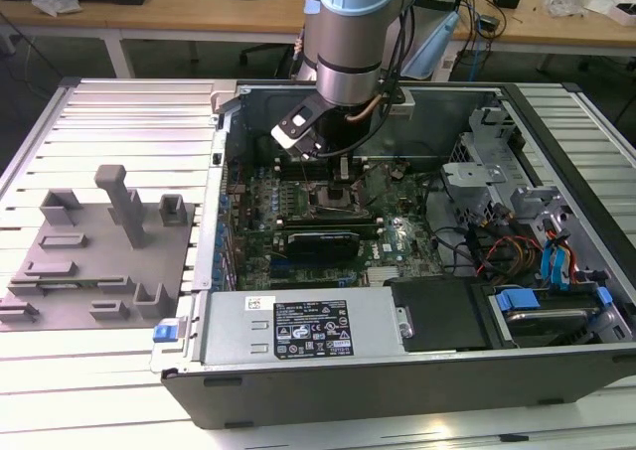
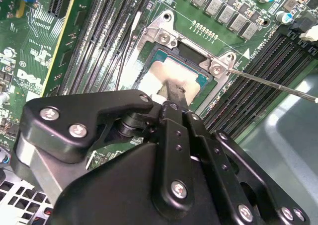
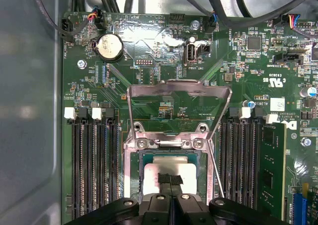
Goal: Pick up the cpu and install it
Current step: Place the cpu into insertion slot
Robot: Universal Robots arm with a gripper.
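Observation:
The cpu (image 3: pixel 185 173) is a flat square chip with a silvery top. It lies flat inside the metal socket frame (image 3: pixel 136 143) on the green motherboard (image 3: pixel 164 61). In the second wrist view the cpu (image 2: pixel 174 71) sits between the frame's two screws. My gripper (image 3: pixel 169 179) hangs straight over it, its two black fingers pressed together with their taped tips on the chip's top. In the second wrist view the gripper (image 2: pixel 171 88) touches the chip near its middle. The exterior view shows the gripper (image 1: pixel 341 175) low inside the open computer case (image 1: pixel 199 271), over the socket.
The socket's load plate (image 3: pixel 179 91) stands raised and its thin lever (image 3: pixel 213 165) is swung out. Memory slots (image 3: pixel 94 160) flank the socket, and a black card (image 1: pixel 318 241) lies nearer the power supply (image 1: pixel 308 326). Grey fixture blocks (image 1: pixel 99 251) stand on the table at the exterior view's left.

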